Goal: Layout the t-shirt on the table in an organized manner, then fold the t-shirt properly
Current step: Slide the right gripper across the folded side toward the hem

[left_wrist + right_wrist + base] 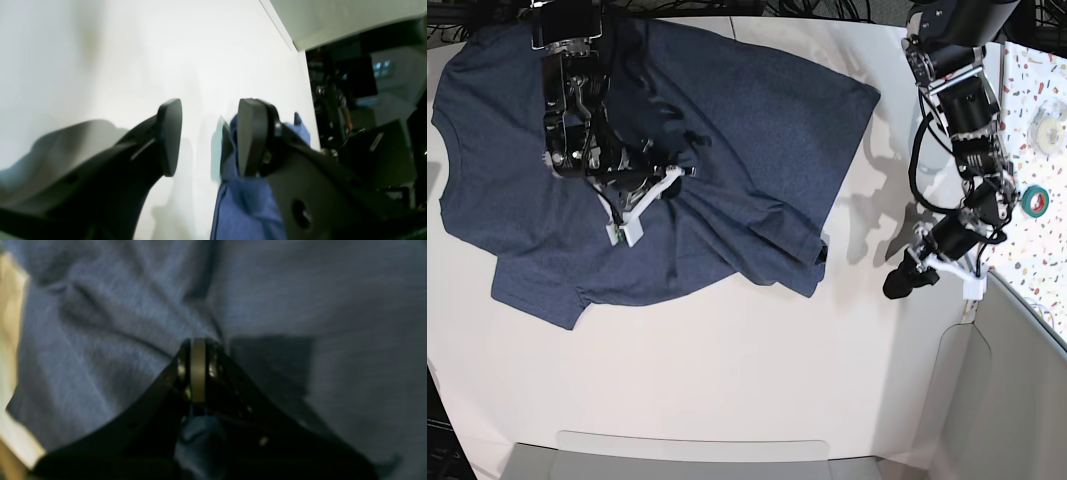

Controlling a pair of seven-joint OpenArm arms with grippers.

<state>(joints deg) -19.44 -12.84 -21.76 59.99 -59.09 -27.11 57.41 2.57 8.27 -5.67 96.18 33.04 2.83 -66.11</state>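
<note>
The dark navy t-shirt (727,130) lies rumpled across the upper left of the white table (727,370), with folds bunched near its middle and its lower right corner turned over. My right gripper (684,170) is shut on a pinch of that fabric. In the right wrist view its jaws (198,343) are closed, and blue cloth (100,340) fills the frame. My left gripper (899,284) hovers over bare table to the right of the shirt's corner. Its fingers (208,133) stand apart with nothing between them, and a strip of t-shirt (247,203) shows behind one finger.
A speckled terrazzo surface (1039,90) runs along the right edge, carrying a green tape roll (1034,201) and a pale roll (1049,128). A translucent panel (987,400) stands at the lower right. Dark equipment (353,100) sits beyond the table edge.
</note>
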